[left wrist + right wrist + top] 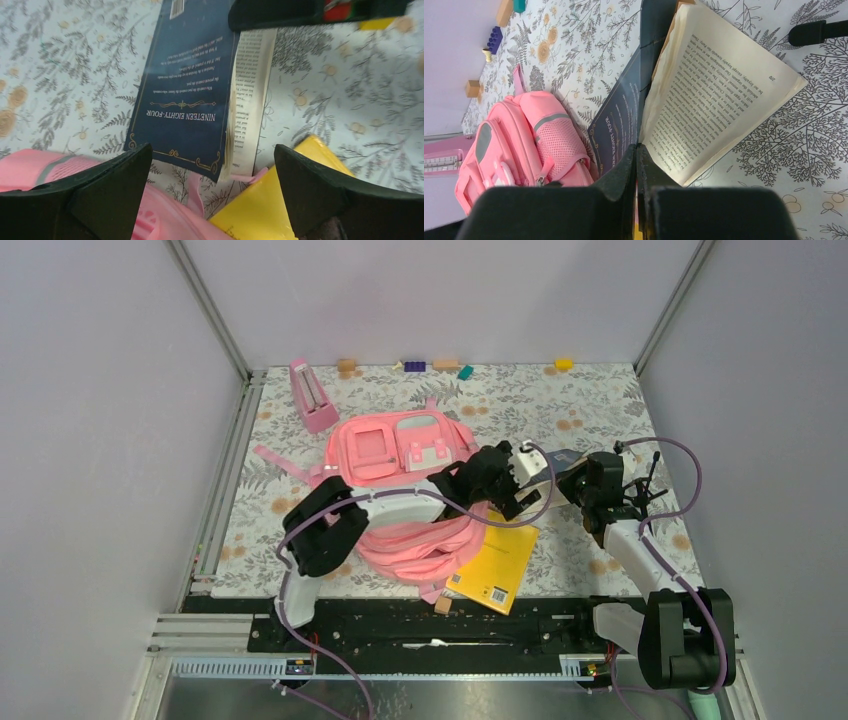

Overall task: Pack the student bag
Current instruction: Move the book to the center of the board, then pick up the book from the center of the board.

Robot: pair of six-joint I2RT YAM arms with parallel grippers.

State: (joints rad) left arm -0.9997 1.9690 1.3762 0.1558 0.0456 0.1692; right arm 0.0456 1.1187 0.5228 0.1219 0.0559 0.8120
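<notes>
The backpack (pixel 385 455) lay near the middle of the table (pixel 590 405), a little toward the left edge, front pockets facing up and its straps bunched on the side toward the near edge; the left arm reached across that near part. The left gripper (pixel 212 152) stood with its jaws spread wide and held nothing; it hovered just right of the backpack, above one end of a dark blue book (pixel 185 75) (the cover reads Nineteen Eighty-Four). The right gripper (pixel 637 152) was pinched tight on that book's cover, right of the table's middle; the pages (pixel 719 100) fell away from the cover in a fan, and whether the book touched the table could not be told. A yellow book (pixel 495 565) lay at the near edge, touching the backpack's near-right side. A pink metronome (pixel 313 395) stood toward the far left corner; small coloured blocks (pixel 414 366) sat along the far edge.
</notes>
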